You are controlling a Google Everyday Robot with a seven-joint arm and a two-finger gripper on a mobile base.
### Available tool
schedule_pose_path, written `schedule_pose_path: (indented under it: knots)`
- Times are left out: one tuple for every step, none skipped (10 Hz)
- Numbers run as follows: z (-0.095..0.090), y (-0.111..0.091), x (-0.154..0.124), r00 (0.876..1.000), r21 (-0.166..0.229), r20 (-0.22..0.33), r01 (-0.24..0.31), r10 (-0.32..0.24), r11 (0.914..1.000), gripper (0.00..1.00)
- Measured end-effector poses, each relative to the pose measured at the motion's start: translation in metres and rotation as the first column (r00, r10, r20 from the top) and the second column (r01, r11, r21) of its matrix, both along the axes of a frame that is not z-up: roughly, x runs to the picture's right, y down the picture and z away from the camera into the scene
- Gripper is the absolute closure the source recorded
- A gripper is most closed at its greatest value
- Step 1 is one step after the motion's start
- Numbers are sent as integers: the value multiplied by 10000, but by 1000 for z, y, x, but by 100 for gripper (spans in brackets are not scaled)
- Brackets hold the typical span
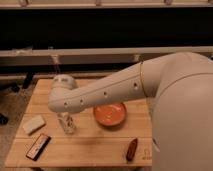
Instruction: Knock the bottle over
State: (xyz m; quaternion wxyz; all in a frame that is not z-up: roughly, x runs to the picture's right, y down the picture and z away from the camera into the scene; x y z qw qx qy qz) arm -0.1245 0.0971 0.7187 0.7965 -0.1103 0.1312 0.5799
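Bottle (67,125) seen upright on surface (90,146), tool (64,115) apparently held right over it, its opening not made out, bowl (110,115) nearby.

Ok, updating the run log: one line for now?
tool: at bottle | bottle: upright, left of orange bowl | knocked: no

You won't find any readable text here, not even on the bottle (67,125); the claw (64,115) hangs right at its top.

White bottle (66,123) beneath white-armed end effector (64,113) (orange bowl (110,114) beside).
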Motion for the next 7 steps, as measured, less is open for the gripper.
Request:
schedule_pose_path:
  knots:
    - [6,-4,-5,10000,33,74,21,-22,10000,0]
    - [8,-6,-7,9999,50,104,33,-33,10000,0]
    - [9,-7,-9,9999,60,136,38,-39,10000,0]
    - [11,-8,-11,9999,65,156,43,-44,10000,0]
    - [9,-7,-11,9999,63,134,40,-41,10000,0]
    - [8,-6,-7,10000,76,97,16,-17,10000,0]
    - [5,-5,-3,10000,82,67,-24,23,10000,0]
